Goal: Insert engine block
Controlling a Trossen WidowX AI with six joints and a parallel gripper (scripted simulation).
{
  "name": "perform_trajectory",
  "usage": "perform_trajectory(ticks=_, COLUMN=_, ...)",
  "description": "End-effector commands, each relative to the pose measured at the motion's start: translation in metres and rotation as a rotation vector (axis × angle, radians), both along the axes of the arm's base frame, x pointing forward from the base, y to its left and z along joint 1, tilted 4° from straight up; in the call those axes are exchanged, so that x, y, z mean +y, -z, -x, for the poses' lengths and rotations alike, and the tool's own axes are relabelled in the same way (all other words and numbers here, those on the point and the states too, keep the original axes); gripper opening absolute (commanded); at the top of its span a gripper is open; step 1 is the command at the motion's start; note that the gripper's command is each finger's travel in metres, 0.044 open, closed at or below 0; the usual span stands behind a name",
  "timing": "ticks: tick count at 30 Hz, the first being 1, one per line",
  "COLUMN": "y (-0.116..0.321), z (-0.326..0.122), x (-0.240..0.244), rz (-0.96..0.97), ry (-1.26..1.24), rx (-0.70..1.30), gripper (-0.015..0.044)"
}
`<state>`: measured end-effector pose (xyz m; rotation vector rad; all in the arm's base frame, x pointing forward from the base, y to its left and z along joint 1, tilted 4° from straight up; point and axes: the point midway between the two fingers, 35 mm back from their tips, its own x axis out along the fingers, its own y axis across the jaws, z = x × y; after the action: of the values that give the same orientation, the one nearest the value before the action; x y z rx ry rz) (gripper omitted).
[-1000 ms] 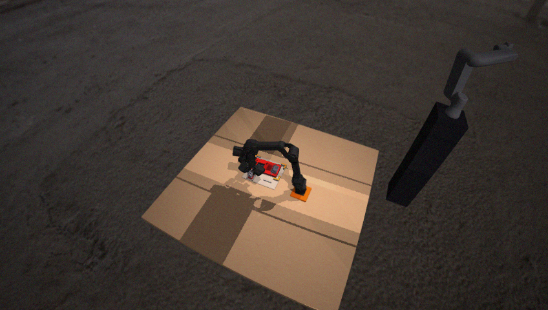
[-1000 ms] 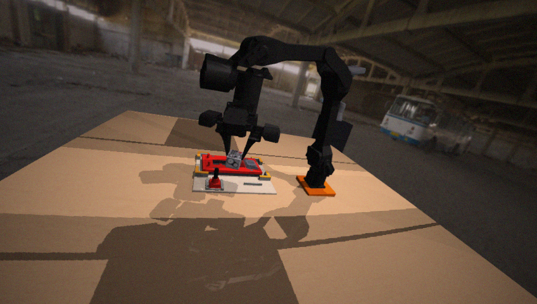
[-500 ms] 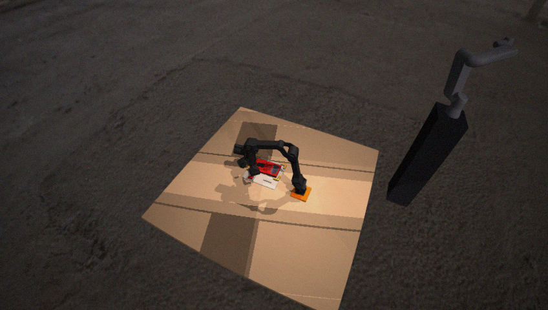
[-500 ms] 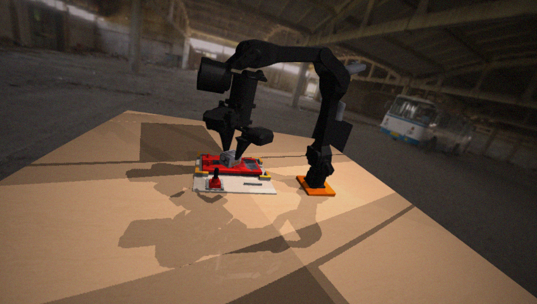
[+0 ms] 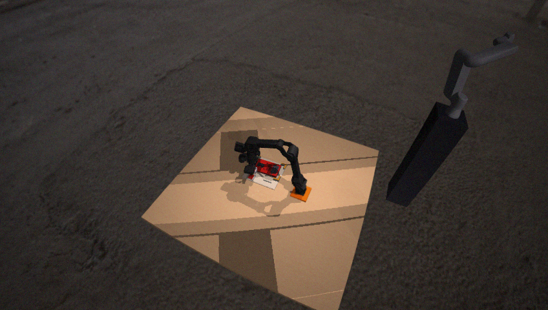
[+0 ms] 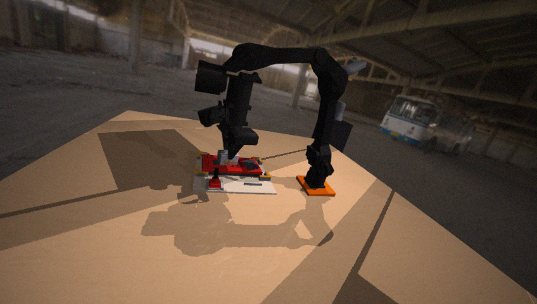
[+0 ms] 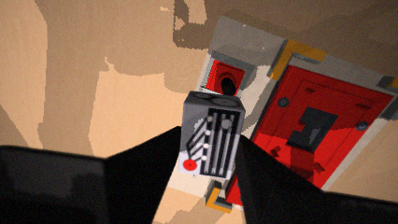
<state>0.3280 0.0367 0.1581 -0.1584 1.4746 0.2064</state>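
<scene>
The claw (image 6: 231,157) (image 7: 208,136) clamps the engine block (image 6: 227,157) (image 7: 212,135), aloft between its tips (seating depth unproven). Lowering it still turned against the opening in the car body (image 6: 211,166) (image 7: 276,126) beside the claw could jam it on the rim.

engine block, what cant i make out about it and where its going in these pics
- Underside of the grey box-shaped engine block: faces away in the wrist view; too small in the exterior view.
- Gap between block and red flat car body: not measurable in any view.
- Block in the top view: too small, behind the black arm.
</scene>
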Motion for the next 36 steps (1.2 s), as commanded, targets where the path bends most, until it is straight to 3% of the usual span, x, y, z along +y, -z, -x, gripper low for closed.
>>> perform_trajectory(ticks=1, y=0.003, z=-0.002, x=-0.004, rz=-0.015, ry=0.137, rx=0.007, gripper=0.0000)
perform_trajectory(ticks=36, y=0.020, z=-0.011, x=-0.049, rz=-0.113, ry=1.347, rx=0.055, gripper=0.0000)
